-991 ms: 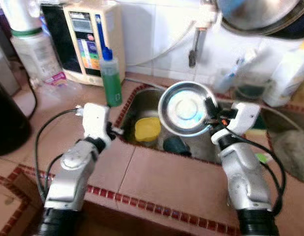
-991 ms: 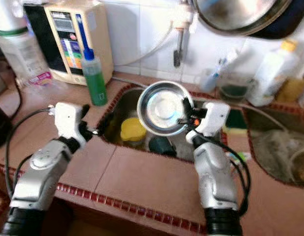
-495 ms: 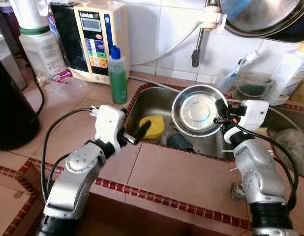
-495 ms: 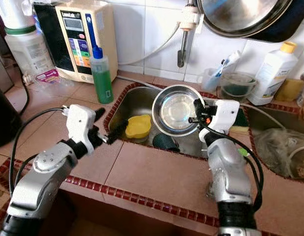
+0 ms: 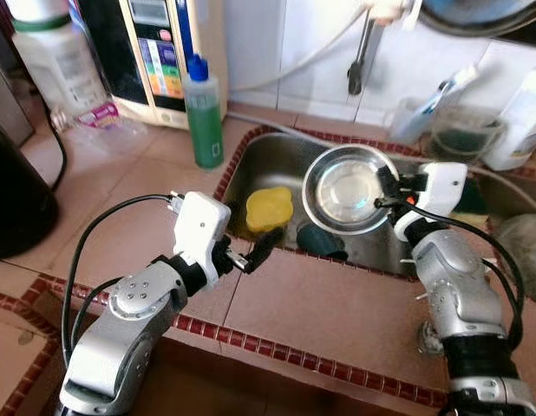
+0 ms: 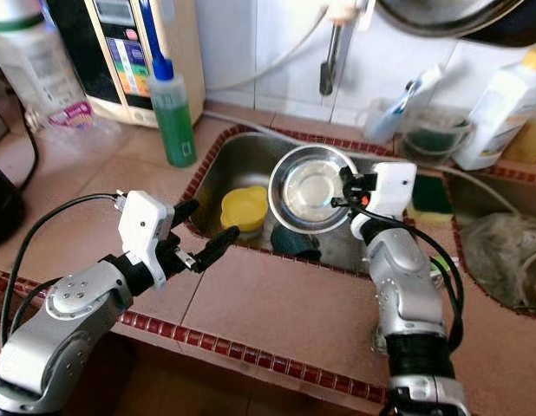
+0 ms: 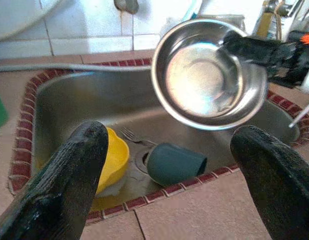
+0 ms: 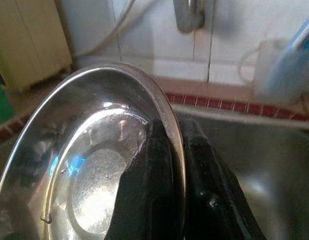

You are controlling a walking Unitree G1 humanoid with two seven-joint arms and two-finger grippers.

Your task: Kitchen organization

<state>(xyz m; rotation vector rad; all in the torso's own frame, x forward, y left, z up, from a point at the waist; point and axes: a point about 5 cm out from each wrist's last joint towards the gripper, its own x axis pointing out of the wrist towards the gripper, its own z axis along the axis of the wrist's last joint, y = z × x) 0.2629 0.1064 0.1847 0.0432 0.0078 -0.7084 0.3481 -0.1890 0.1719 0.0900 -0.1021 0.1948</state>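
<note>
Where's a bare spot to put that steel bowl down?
The tiled counter in front of the sink, between the arms, is bare. The sink floor is crowded: yellow bowl, dark cup, fork.

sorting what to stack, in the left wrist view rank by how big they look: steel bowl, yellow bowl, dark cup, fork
1. steel bowl, held up nearer the camera, which may enlarge it
2. yellow bowl and dark cup, roughly alike; the bowl is partly hidden
3. fork

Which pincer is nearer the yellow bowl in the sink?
Left. The left pincer hangs open at the sink's near edge beside the yellow bowl; the right pincer grips the steel bowl farther away.
</note>
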